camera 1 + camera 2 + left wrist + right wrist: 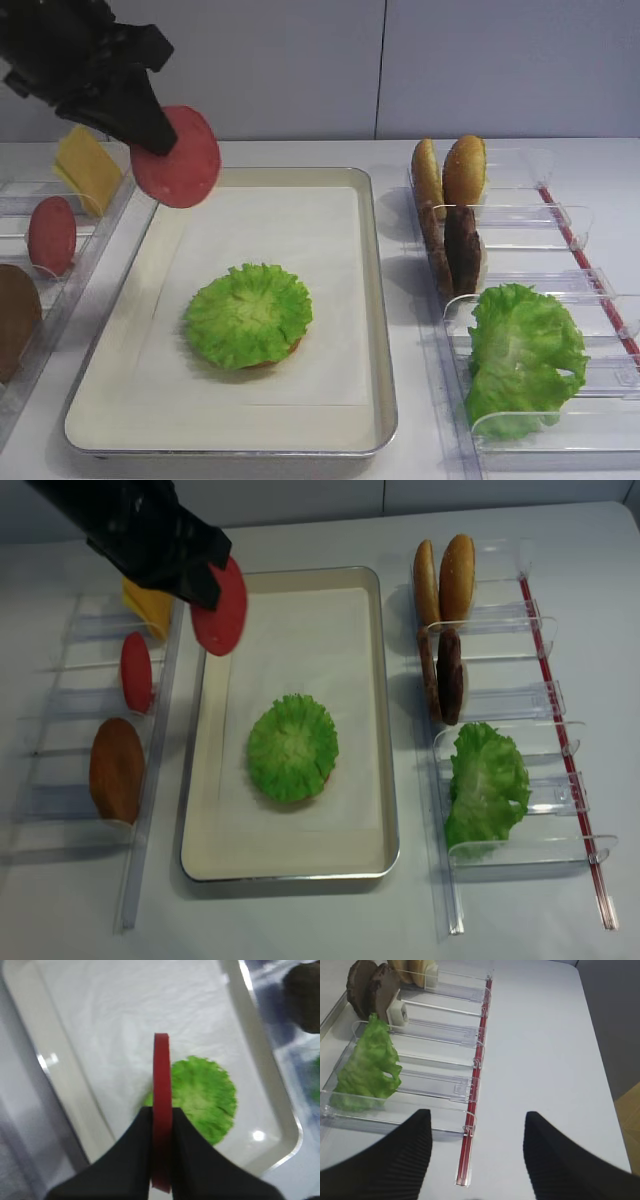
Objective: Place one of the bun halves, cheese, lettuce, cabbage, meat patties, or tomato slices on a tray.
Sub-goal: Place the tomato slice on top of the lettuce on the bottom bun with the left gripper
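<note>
My left gripper (160, 135) (205, 585) is shut on a red tomato slice (180, 158) (222, 608), held on edge in the air over the far left corner of the cream tray (375, 300) (390, 780). In the left wrist view the tomato slice (161, 1070) stands pinched between the black fingers (135, 1155), above the tray's paper liner. A round of green lettuce (248, 313) (205, 1095) lies in the tray's middle, with a bit of tan bun showing under its edge. My right gripper (477, 1114) is open over bare table, in front of the right rack's near end.
The left clear rack holds cheese (88, 165), another tomato slice (51, 235) and a brown round piece (15, 320). The right rack (440, 1035) holds bun halves (450, 172), meat patties (455, 250) and loose lettuce (520, 360). A red strip (472, 1110) edges that rack.
</note>
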You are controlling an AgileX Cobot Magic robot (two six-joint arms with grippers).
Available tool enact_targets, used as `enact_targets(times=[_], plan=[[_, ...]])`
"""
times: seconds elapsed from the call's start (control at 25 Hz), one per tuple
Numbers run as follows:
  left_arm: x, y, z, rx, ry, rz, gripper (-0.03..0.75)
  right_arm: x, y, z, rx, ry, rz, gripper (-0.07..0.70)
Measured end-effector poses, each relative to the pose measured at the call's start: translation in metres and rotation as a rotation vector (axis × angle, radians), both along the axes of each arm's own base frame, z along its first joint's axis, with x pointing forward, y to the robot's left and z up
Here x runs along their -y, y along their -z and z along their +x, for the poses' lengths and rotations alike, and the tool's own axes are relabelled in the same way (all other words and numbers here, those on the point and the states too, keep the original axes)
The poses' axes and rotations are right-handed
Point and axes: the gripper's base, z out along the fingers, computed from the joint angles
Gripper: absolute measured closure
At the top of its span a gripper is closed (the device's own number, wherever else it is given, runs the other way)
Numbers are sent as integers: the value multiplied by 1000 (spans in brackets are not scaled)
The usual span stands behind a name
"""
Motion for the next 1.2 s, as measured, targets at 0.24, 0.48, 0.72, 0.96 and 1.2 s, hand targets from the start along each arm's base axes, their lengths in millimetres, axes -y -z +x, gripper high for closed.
enact_targets(times=[0.24, 0.48, 0.72, 0.96, 1.2], plan=[[12, 16, -50, -70, 140, -229, 648, 0, 0, 0, 0, 0, 1, 227], [22, 62, -77, -155, 201, -448, 646, 0, 0, 0, 2, 0, 1, 227], [17, 92, -69, -72, 70, -589, 646, 0, 0, 0, 2, 0, 1, 227], [18, 127, -52, -141, -1, -603, 646, 0, 0, 0, 2, 0, 1, 227], [21, 147, -46, -224, -1, -640, 646, 0, 0, 0, 2, 0, 1, 227]])
